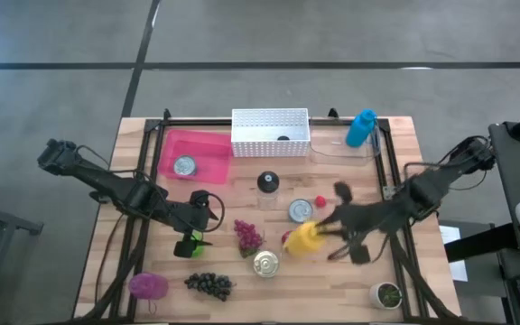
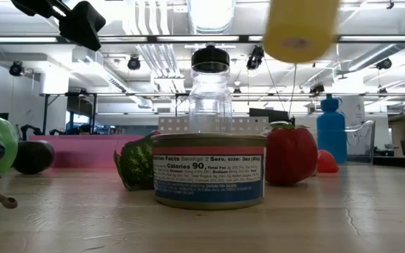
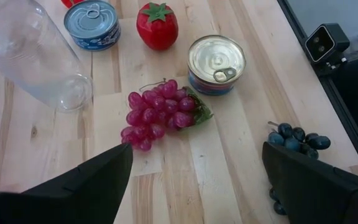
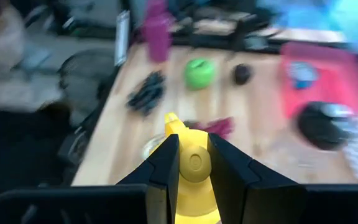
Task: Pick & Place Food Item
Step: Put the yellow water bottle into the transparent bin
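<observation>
Mustard bottle (image 1: 303, 238) is riding pinched between the right gripper (image 4: 193, 163) jaws, mid-carry; next calls for reaching a bin. Left gripper (image 3: 191, 180) is hanging spread.

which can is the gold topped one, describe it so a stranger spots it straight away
Start at the white basket on the table's far edge and come towards the near edge, past the clear jar. The gold-lidded can stands just nearer than the red grapes. Its neighbouring can has a blue-grey lid.
</observation>
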Robot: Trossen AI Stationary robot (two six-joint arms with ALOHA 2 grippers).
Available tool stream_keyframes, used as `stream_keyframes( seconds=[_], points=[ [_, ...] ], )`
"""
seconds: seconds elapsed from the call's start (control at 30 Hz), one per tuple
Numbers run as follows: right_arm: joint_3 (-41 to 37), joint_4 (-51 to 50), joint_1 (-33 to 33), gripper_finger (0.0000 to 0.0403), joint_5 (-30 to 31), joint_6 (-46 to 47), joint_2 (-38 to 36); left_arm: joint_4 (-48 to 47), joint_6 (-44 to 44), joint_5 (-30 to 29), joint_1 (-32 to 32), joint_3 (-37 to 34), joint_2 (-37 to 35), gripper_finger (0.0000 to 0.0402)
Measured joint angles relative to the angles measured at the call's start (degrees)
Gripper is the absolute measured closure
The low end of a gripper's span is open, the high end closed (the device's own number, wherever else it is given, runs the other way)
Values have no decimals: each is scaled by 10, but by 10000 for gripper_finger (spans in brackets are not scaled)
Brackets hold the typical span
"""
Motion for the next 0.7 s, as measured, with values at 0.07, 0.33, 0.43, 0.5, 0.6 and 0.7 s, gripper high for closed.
stream_keyframes(
  seconds=[0.07,0.33,0.43,0.5,0.6,0.7],
  points=[
    [0,-8,-10,337,26,5,-22,0,0,0,0,0,0,37],
    [0,-14,-77,337,122,10,-78,0,0,0,0,0,0,38],
    [0,-14,-116,337,141,11,-89,0,0,0,0,0,0,41],
    [3,-17,-144,337,154,18,-94,0,0,0,0,0,0,43],
    [11,-29,-193,337,158,24,-96,0,0,0,0,0,0,44],
    [20,-39,-242,337,154,28,-97,0,0,0,0,0,0,41]
  ],
)
